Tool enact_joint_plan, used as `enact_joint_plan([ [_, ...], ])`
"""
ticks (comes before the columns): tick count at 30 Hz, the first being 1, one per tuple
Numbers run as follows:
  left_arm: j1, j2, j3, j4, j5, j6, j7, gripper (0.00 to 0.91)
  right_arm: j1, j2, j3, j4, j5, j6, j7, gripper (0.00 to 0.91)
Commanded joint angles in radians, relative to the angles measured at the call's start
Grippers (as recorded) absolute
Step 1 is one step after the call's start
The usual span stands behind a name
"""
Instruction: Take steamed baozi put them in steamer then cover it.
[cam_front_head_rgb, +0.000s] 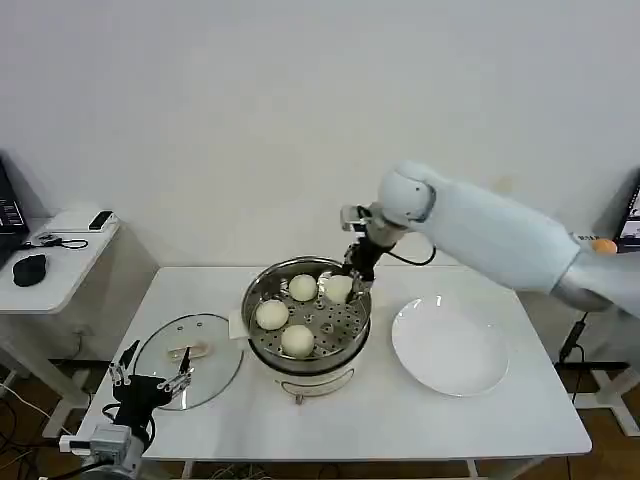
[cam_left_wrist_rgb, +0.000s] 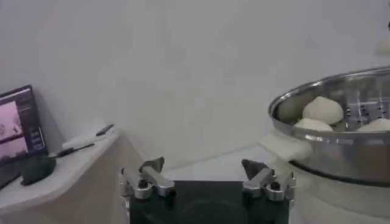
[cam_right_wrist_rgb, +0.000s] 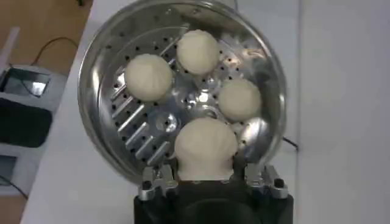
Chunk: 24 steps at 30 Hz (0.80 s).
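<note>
Right gripper (cam_front_head_rgb: 349, 277) over the steamer's (cam_front_head_rgb: 262, 345) far right rim, fingers pinching the fourth baozi (cam_right_wrist_rgb: 205, 148) just above the perforated tray; three other baozi (cam_front_head_rgb: 272, 314) rest on the tray. Cover (cam_front_head_rgb: 215, 350) lies flat on the table (cam_front_head_rgb: 400, 420) left of the steamer, white plate (cam_front_head_rgb: 450, 375) right. Left gripper (cam_front_head_rgb: 152, 380) waits at the cover's near left edge, fingers spread.
</note>
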Motion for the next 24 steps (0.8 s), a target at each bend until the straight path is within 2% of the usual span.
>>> enact_joint_plan([
  [1, 0.001, -0.001, 0.0, -0.003, -0.002, -0.002, 0.001, 0.907, -0.035, 0.111, -0.053, -0.079, 0.001, -0.014, 0.009, 0.605],
  [13, -0.003, 0.012, -0.004, 0.022, -0.009, -0.008, -0.005, 0.907, -0.073, 0.12, -0.043, -0.136, -0.08, 0.012, 0.022, 0.605],
  [23, -0.006, 0.012, -0.002, 0.029, -0.01, -0.009, -0.002, 0.907, -0.078, 0.134, -0.014, -0.17, -0.085, 0.022, 0.038, 0.615],
  [24, -0.007, 0.012, -0.002, 0.029, -0.01, -0.008, -0.002, 0.907, -0.078, 0.132, -0.015, -0.166, -0.084, 0.02, 0.037, 0.907],
])
